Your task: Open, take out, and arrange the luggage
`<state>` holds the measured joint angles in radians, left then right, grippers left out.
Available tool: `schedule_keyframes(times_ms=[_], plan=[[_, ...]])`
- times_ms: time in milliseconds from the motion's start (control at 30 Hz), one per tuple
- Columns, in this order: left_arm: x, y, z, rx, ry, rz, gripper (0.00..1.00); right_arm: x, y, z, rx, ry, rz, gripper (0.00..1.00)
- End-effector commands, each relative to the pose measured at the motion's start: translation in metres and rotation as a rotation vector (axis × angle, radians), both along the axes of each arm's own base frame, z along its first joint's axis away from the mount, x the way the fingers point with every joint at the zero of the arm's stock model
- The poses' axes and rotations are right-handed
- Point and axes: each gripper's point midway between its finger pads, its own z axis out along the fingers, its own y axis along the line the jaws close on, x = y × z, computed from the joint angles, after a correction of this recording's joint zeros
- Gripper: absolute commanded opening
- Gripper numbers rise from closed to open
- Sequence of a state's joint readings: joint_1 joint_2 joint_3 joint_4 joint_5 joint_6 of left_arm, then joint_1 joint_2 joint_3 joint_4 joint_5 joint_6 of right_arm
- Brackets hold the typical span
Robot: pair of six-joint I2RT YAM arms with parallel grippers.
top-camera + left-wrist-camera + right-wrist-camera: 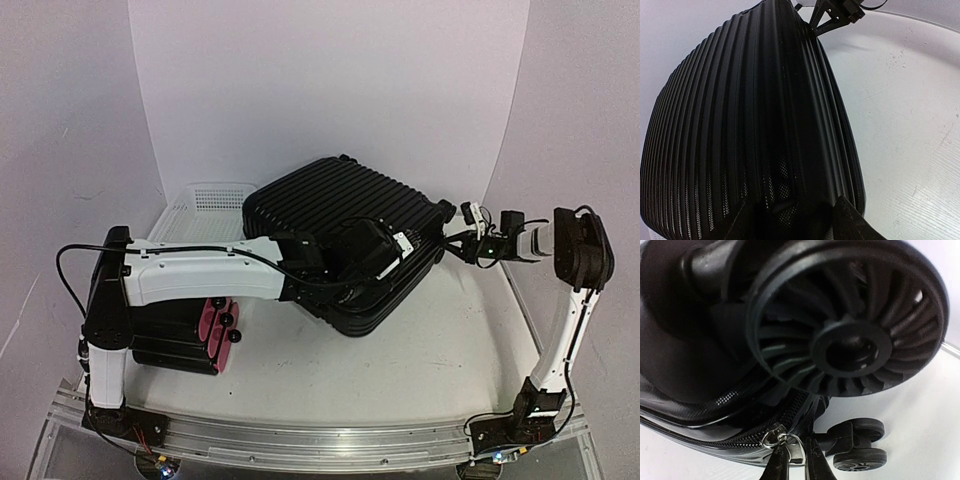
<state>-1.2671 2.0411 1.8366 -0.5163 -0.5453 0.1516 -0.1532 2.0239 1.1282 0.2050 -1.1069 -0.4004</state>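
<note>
The luggage (340,210), a stiff ribbed hard shell, bulky and probably heavy, lies mid-tabletop (430,350). The right fingers (774,469) pinch its zip pull (781,439) beside a corner wheel (850,347), the sensible handhold. The left fingers (742,222) straddle the shell's edge, half spread; whether they grip is unclear.

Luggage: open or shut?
Shut. The luggage has its shells together; the right gripper pinches the zipper pull below a wheel.
</note>
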Motion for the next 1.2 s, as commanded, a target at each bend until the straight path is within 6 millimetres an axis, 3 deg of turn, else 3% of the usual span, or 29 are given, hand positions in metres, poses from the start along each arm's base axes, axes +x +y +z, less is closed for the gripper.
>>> schedule_keyframes(times_ms=[0,233,467,733,867,1000,1067,1167], plan=[[-0.004,0.049,-0.068,0.268,0.110,0.043,0.52,0.039,-0.040,0.042,0.010,-0.186,-0.017,0.00],[-0.001,0.049,-0.064,0.270,0.095,0.053,0.52,0.050,-0.037,0.055,0.061,-0.242,0.077,0.00],[0.002,0.050,-0.064,0.279,0.095,0.054,0.52,0.079,-0.066,0.038,-0.191,-0.340,-0.124,0.06],[0.002,0.053,-0.065,0.284,0.099,0.068,0.52,0.102,-0.086,0.048,-0.278,-0.402,-0.192,0.01],[0.002,0.051,-0.067,0.287,0.102,0.066,0.52,0.108,-0.085,0.048,-0.355,-0.444,-0.200,0.06],[0.003,0.049,-0.067,0.287,0.103,0.068,0.52,0.120,-0.068,0.050,-0.394,-0.512,-0.178,0.01],[0.003,0.047,-0.067,0.282,0.106,0.067,0.52,0.126,-0.064,0.048,-0.381,-0.505,-0.179,0.07],[0.001,0.047,-0.057,0.255,0.112,0.068,0.52,0.133,-0.076,0.045,-0.365,-0.429,-0.290,0.34]])
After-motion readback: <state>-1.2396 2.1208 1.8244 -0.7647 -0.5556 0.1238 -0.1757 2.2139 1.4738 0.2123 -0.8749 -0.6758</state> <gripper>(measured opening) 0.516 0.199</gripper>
